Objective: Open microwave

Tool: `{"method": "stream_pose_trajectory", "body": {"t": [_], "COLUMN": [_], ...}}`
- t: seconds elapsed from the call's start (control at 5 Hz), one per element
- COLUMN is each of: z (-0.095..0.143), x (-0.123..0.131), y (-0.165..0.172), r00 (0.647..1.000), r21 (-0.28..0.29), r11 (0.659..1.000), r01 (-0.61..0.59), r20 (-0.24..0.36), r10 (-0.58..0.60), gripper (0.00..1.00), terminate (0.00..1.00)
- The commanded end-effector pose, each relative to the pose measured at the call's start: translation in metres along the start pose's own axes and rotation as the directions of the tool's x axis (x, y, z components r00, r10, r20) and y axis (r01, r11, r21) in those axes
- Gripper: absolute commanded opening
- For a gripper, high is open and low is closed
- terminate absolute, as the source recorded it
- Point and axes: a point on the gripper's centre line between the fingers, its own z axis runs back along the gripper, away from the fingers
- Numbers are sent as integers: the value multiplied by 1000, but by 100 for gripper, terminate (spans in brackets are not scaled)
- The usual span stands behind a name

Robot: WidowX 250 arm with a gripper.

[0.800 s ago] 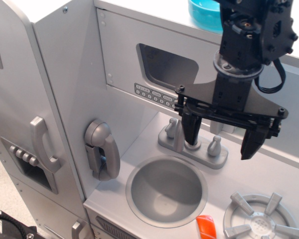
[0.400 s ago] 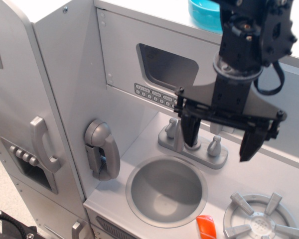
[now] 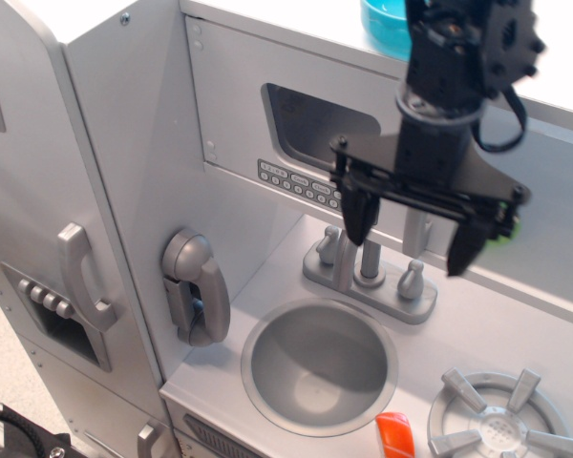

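Your black two-fingered claw (image 3: 411, 237) hangs with its fingers spread wide and nothing between them, in front of the grey toy-kitchen microwave (image 3: 296, 110) — the flat door with the dark rounded window (image 3: 317, 129) and the row of small buttons (image 3: 299, 182) lies behind it and to its left as you view it. Directly below the fingers sits the grey plastic faucet (image 3: 369, 272), with the round grey sink basin (image 3: 319, 364) lower down. You're in the approach step: the door looks shut and no contact has been made. The vertical grey handle (image 3: 415, 231) shows only partly, just behind the claw, between its fingers. Next, I'd judge, you must line the open fingers around that handle, close, then pull outward — mind the faucet underneath.
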Motion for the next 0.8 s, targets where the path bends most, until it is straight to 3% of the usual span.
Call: {"method": "stream_pose_trajectory", "body": {"t": [0.0, 0.2, 0.4, 0.6], "z": [9, 13, 13, 18], "x": [36, 37, 35, 37], "y": [1, -7, -13, -13], "r00": [989, 986, 984, 966], "r21": [-36, -66, -56, -46], "r11": [999, 997, 997, 995], "r01": [-12, 34, 55, 84], "r20": [147, 162, 173, 250], "r10": [17, -22, -45, -70], "gripper": [100, 100, 100, 100], "terminate": [0, 0, 0, 0]}}
